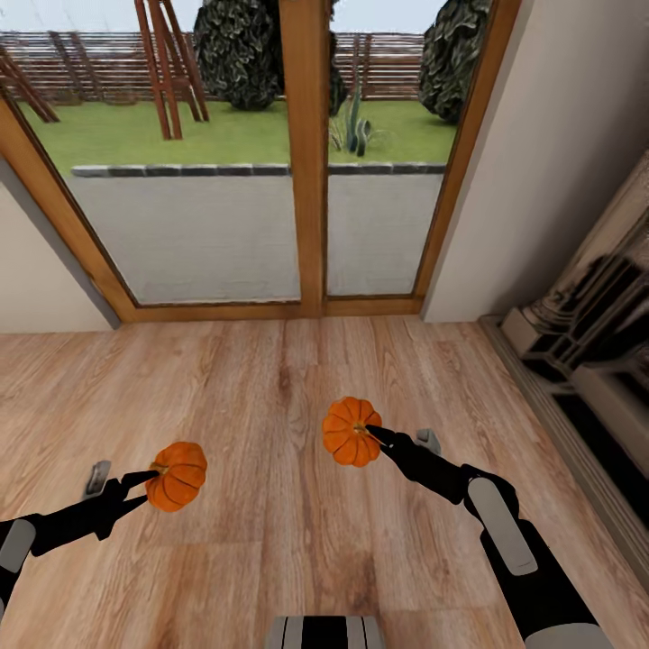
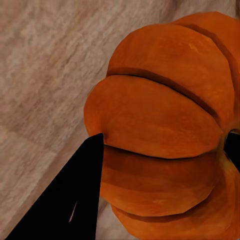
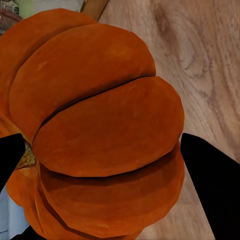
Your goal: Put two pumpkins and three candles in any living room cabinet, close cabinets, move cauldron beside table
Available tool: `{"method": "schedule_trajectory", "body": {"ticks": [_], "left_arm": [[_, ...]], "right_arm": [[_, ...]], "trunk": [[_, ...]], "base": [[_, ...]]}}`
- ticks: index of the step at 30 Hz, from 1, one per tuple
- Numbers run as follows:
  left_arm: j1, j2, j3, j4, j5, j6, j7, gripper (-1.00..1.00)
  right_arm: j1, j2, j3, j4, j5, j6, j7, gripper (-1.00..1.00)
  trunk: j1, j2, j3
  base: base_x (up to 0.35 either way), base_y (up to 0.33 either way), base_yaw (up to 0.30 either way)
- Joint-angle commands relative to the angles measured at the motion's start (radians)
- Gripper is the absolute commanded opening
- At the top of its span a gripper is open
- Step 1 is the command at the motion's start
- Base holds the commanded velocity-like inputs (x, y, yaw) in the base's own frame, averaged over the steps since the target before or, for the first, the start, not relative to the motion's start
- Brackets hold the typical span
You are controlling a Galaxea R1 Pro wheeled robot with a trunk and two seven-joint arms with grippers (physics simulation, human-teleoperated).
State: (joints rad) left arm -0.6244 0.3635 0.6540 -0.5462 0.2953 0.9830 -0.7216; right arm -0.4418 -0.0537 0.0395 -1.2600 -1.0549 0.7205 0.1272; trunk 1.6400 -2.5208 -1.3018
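I hold one orange ribbed pumpkin in each hand above the wooden floor. At the lower left of the head view my left gripper (image 1: 155, 476) is shut on a pumpkin (image 1: 178, 475). That pumpkin (image 2: 160, 135) bulges between black fingers (image 2: 75, 200) in the left wrist view. Right of centre, my right gripper (image 1: 368, 433) is shut on the other pumpkin (image 1: 351, 431). The right wrist view has its ribs (image 3: 100, 130) close up, flanked by dark fingertips (image 3: 212, 180). Candles, cabinet, table and cauldron are out of view.
A wood-framed glass door (image 1: 306, 162) stands ahead, with a patio and lawn behind it. A beige wall (image 1: 559, 153) runs along the right, and a stone fireplace surround (image 1: 586, 333) juts from it. Wooden floor (image 1: 261, 379) stretches between me and the door.
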Motion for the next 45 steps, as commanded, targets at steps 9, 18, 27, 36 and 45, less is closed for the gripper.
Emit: {"method": "schedule_trajectory", "body": {"ticks": [9,18,27,36,45], "left_arm": [[0.0,0.0,0.0,0.0,-0.002,-0.001,0.004,-1.0],[0.0,0.0,0.001,0.0,-0.002,-0.001,0.004,-1.0],[0.0,0.0,0.001,0.0,-0.002,-0.001,0.004,-1.0],[0.0,0.0,0.001,0.0,-0.002,-0.001,0.004,-1.0],[0.0,0.0,0.001,0.0,-0.002,-0.001,0.004,-1.0]], "right_arm": [[0.0,0.0,0.0,-0.001,0.001,-0.001,-0.003,-1.0],[0.0,0.0,0.0,-0.001,0.001,-0.001,-0.002,-1.0],[0.0,0.0,0.0,-0.001,0.001,-0.001,-0.001,-1.0],[0.0,0.0,0.0,-0.002,0.001,-0.001,-0.002,-1.0],[0.0,0.0,0.0,-0.009,0.0,-0.001,-0.007,-1.0]], "trunk": [[-0.004,0.002,0.035],[-0.008,0.004,0.07],[-0.012,0.006,0.105],[-0.016,0.008,0.139],[-0.019,0.01,0.161]], "base": [[0.0,0.0,0.0],[0.0,0.0,0.0],[0.0,0.0,0.0],[0.0,0.0,0.0],[0.0,0.0,0.0]]}}
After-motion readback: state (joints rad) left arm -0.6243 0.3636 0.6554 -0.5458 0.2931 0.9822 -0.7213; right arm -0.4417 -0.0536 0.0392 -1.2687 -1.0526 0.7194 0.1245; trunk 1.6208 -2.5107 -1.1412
